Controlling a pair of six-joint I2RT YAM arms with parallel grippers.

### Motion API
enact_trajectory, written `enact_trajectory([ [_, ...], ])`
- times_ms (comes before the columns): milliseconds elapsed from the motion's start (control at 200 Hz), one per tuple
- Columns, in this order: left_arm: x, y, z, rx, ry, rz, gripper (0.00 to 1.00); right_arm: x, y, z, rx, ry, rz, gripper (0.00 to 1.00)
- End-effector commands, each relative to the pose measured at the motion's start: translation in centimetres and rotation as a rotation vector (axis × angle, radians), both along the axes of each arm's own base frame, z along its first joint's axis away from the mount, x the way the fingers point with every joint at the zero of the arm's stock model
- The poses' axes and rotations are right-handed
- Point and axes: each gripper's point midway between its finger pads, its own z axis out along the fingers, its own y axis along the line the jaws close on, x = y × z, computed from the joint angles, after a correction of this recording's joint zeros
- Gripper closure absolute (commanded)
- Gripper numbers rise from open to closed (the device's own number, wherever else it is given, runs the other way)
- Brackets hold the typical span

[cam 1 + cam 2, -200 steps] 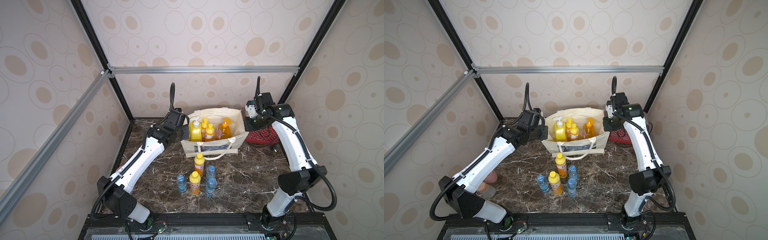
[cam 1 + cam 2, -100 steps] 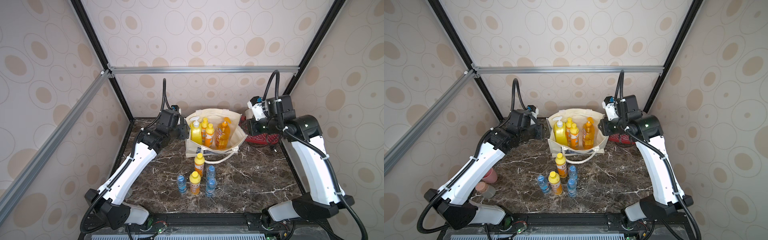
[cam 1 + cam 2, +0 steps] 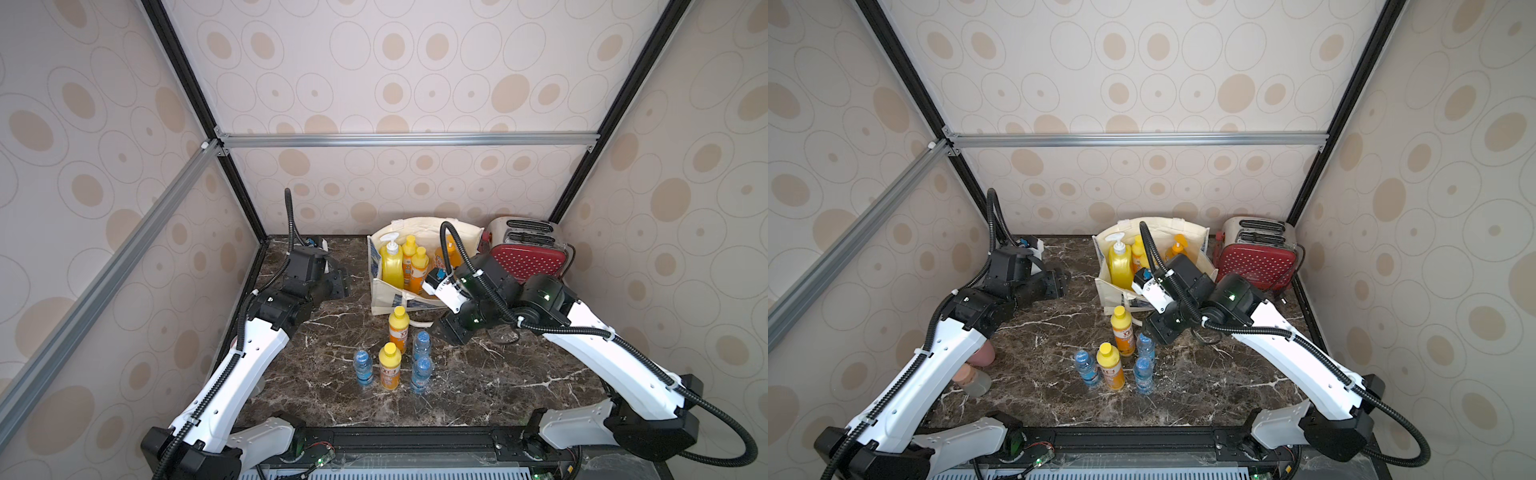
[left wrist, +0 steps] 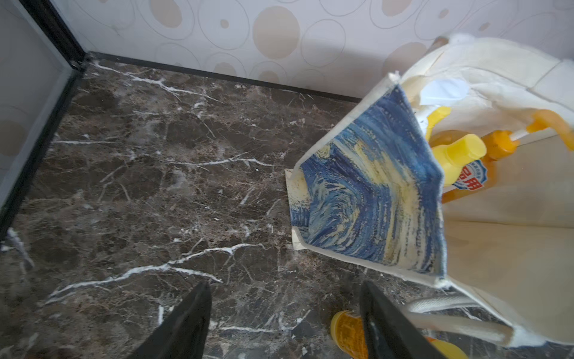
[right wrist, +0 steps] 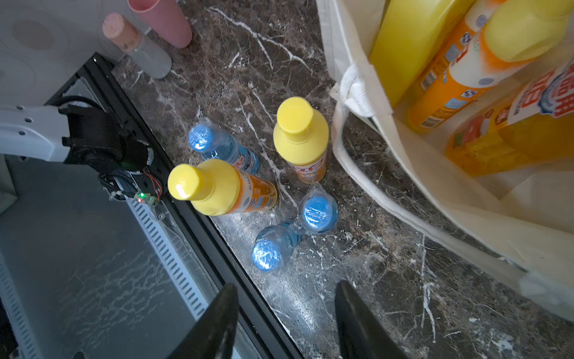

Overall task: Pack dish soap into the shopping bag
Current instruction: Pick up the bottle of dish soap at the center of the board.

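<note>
Dish soap (image 3: 392, 268) is split between bag and table. Its biggest bottle, yellow with a white pump, stands upright inside the shopping bag (image 3: 415, 227), a cream canvas tote with a blue swirled print on its side panel and thick white rope handles. Beside it in the bag are two small orange bottles (image 3: 419, 270) with yellow caps and the amber bottle (image 3: 1177, 248) with an orange pump. Another two orange yellow-capped bottles (image 3: 398, 328) stand on the marble in front of the bag, one just by its front wall, where a rope handle (image 5: 351, 161) droops to the table. Three clear water bottles (image 3: 422, 345) with blue caps crowd around that pair. A red white-dotted toaster (image 3: 525, 253) sits just beside the bag. The right arm's wrist and cable cross the bag's mouth in both top views, hiding part of the amber bottle. The right gripper (image 5: 285, 284) hangs in front of the bag, jaws spread and empty. The left gripper (image 4: 285, 284) waits near the printed side panel, apart from it, jaws wide with nothing between them. A pink cup (image 3: 984, 353) and a grey lidded container (image 3: 971, 378) stand well apart from the bag.
</note>
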Motion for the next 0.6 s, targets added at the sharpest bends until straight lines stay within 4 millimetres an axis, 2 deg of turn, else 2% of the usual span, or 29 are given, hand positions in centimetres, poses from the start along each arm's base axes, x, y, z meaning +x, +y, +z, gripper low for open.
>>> enact_trajectory([
  [0,-0.2,-1.5,2.0,-0.109,-0.055,-0.048,0.22,0.1,0.9,-0.8,-0.011,-0.02,-0.032,0.44],
  [135,-0.7,-1.6,2.0,-0.104,-0.042,-0.07,0.2,0.4,3.1,-2.3,0.005,-0.005,-0.027,0.39],
  [396,-1.1,-1.9,0.9,-0.114,-0.012,-0.089,0.19,4.2,5.8,-4.4,-0.042,-0.051,-0.102,0.35],
  [596,-1.2,-2.3,0.4,-0.119,0.002,-0.108,0.18,5.9,7.1,-5.8,-0.084,-0.059,-0.137,0.35],
])
